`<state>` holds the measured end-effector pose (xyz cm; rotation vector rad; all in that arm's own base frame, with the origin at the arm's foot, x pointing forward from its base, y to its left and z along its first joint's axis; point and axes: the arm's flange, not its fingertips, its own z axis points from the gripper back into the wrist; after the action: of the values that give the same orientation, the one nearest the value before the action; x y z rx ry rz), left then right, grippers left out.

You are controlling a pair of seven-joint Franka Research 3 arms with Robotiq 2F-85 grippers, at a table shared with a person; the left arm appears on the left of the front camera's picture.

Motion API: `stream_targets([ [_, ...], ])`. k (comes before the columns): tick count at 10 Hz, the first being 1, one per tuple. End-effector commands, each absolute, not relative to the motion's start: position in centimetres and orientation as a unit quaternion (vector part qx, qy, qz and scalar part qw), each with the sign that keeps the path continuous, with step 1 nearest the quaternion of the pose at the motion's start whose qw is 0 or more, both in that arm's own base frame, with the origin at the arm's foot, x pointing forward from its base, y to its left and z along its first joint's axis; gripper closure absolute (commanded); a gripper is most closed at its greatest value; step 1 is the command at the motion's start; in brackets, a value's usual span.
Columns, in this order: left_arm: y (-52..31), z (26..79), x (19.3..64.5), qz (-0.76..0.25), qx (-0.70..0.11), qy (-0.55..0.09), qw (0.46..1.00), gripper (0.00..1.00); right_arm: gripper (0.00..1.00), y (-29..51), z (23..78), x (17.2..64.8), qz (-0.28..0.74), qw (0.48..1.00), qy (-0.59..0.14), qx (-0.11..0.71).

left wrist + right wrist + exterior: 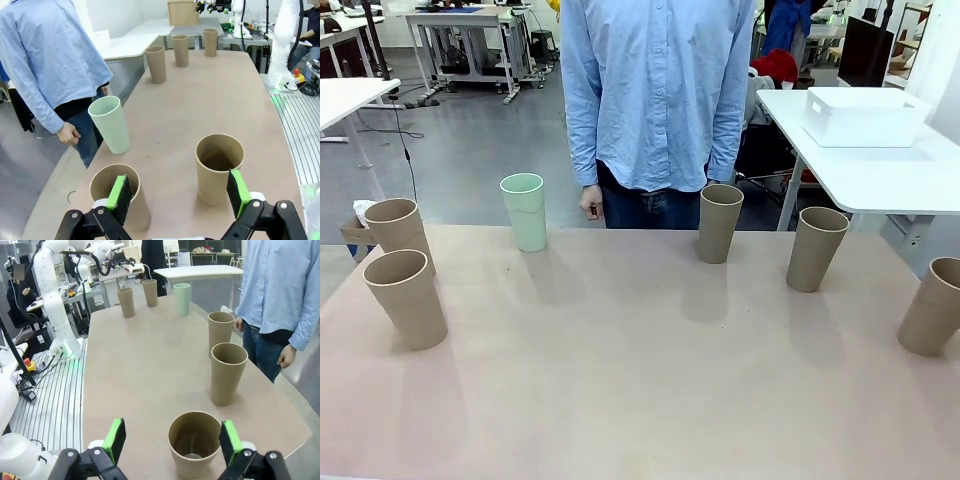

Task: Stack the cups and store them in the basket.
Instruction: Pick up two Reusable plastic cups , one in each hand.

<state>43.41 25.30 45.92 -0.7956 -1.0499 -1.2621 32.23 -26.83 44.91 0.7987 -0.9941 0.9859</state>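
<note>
Six cups [721, 222] stood upright, none stacked, with the basket [865, 117] way off at 1 o'clock on a side table [880, 178]. My right gripper [172, 442] was wide open and empty, the nearest tan cup [195, 462] dead at 12 o'clock between its fingers. My left gripper [178, 195] was open and empty too.

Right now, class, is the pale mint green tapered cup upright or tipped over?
Upright: the pale mint green cup stands on its narrow base on the tan table, open mouth up.
</note>
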Motion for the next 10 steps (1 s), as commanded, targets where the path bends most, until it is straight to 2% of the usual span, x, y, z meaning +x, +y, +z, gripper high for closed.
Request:
stream_targets([
  [1,24.9,45.8,42.9,-0.544,-0.345,-0.449,0.62,0.0,0.0,-26.9,45.5,32.0,0.431,0.702,-0.441,0.356],
  [3,25.3,45.9,43.4,-0.547,-0.345,-0.455,0.612,0.0,0.0,-26.9,45.5,32.0,0.431,0.702,-0.441,0.356],
  [4,26.3,45.7,45.8,-0.522,-0.334,-0.498,0.607,0.0,0.0,-26.9,45.0,32.1,0.44,0.694,-0.445,0.356],
  [6,26.3,45.6,47.2,-0.531,-0.35,-0.502,0.587,0.0,0.0,-28.4,43.1,30.7,0.449,0.656,-0.48,0.37],
  [10,27.8,43.7,47.6,-0.52,-0.381,-0.522,0.559,0.0,0.0,-29.2,38.9,29.5,0.439,0.631,-0.51,0.386],
])
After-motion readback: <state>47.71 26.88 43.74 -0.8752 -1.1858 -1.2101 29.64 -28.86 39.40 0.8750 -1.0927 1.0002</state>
